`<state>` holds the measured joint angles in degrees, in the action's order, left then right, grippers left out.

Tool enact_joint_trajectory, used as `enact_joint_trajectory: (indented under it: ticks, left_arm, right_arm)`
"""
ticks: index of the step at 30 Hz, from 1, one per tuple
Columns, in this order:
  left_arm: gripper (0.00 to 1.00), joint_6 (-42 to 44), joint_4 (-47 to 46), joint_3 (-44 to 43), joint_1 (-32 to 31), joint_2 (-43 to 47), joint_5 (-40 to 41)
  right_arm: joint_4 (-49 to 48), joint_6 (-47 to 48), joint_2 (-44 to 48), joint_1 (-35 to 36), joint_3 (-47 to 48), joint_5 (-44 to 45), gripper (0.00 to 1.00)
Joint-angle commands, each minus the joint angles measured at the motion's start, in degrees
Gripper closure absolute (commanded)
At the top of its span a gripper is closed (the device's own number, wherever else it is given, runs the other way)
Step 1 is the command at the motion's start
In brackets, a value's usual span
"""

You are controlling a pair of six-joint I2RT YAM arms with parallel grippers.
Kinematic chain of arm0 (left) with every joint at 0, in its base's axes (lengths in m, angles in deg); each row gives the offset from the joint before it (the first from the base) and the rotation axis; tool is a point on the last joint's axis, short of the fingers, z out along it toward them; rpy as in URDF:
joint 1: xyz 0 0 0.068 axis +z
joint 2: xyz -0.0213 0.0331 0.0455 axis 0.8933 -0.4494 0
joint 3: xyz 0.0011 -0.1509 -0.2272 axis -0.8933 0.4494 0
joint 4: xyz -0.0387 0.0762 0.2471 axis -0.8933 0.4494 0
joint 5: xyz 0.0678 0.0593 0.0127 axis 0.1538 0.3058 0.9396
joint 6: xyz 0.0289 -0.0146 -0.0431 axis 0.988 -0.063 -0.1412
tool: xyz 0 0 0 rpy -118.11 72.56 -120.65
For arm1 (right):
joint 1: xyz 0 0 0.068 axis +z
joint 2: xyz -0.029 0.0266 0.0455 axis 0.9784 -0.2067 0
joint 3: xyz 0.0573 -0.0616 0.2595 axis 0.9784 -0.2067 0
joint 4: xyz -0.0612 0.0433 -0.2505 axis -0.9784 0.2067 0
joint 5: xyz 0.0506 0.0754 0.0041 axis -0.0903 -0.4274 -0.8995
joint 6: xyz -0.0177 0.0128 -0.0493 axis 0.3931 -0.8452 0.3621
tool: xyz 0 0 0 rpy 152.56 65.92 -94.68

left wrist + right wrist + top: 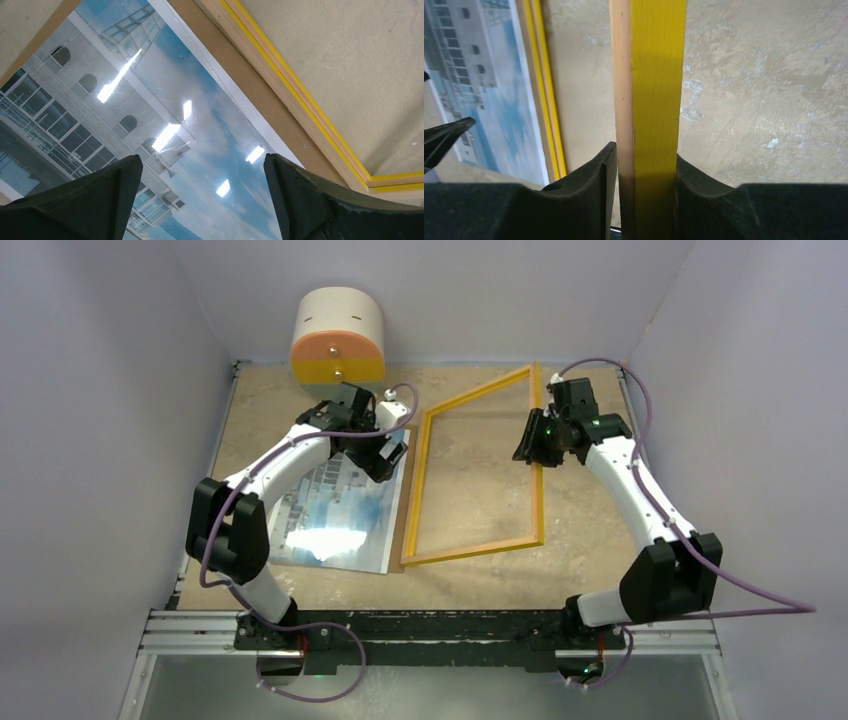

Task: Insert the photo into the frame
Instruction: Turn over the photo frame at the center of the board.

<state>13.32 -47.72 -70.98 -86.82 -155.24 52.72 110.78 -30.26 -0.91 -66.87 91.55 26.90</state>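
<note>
The photo (335, 515) lies face up on the left of the table, on a brown backing sheet (403, 520). It fills the left wrist view (165, 100), with the backing (250, 85) along its edge. My left gripper (385, 455) hovers open and empty over the photo's far right part (201, 165). The yellow frame (470, 550) lies beside the photo, and its left rail (300, 100) is next to the backing. My right gripper (535, 445) is shut on the frame's right rail (656, 75), with its jaws on both sides (646, 160), and holds that side raised.
A cream and orange cylindrical object (337, 335) stands at the back left against the wall. Grey walls close in the left, right and back of the table. The arms' mounting rail (430, 630) runs along the near edge.
</note>
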Motion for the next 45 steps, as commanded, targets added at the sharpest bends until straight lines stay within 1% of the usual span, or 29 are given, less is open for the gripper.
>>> enact_joint_trajectory:
  ticks: [1, 5, 8, 10, 13, 15, 19, 28, 37, 41, 45]
  left_arm:
    - [0.0, 2.03, 0.34, 0.71, 0.24, 1.4, 2.29]
    - [0.0, 2.95, 0.17, 1.76, 0.24, 1.57, 3.68]
    - [0.0, 3.84, 0.03, 2.58, 0.24, 1.85, 4.48]
    - [0.0, 4.48, -0.49, 3.58, 0.24, 2.11, 4.96]
    - [0.0, 5.78, -2.49, 5.87, 0.24, 1.94, 6.21]
    - [0.0, 6.68, -4.16, 7.98, 0.24, 0.66, 7.83]
    - [0.0, 7.26, -7.58, 10.81, 0.24, -2.38, 10.8]
    - [0.0, 5.31, -12.89, 10.55, 0.09, -3.91, 7.04]
    - [0.0, 5.24, -14.15, 10.43, -0.29, -6.48, 7.18]
    - [0.0, 5.24, -14.62, 10.94, -0.53, -6.53, 7.26]
    - [0.0, 4.73, -15.33, 10.7, -1.17, -6.66, 7.04]
  right_arm:
    - [-2.34, 2.95, -1.65, 0.93, -0.85, -0.31, 0.62]
    - [-2.99, 2.77, -5.25, 1.89, -0.51, -0.49, 0.61]
    - [-4.14, 2.22, -7.22, 2.42, -0.88, 1.01, 0.62]
    - [-4.43, 2.09, -8.59, 2.42, -1.16, 4.88, 0.62]
    - [-4.81, 2.56, -10.74, 2.42, -1.74, 7.03, 0.59]
    - [-5.46, 2.53, -11.88, 2.5, -2.48, 9.66, 0.58]
    - [-6.86, 2.25, -14.54, 3.26, -3.96, 13.77, 0.58]
    - [-10.87, 0.61, -17.33, 3.7, -8.62, 17.37, 0.58]
    - [-14.49, -1.49, -18.98, 3.61, -13.18, 17.86, 0.59]
    - [-14.91, -2.12, -19.59, 3.53, -13.67, 18.98, 0.59]
    - [-12.9, -4.63, -18.61, 3.07, -13.43, 23.12, 0.59]
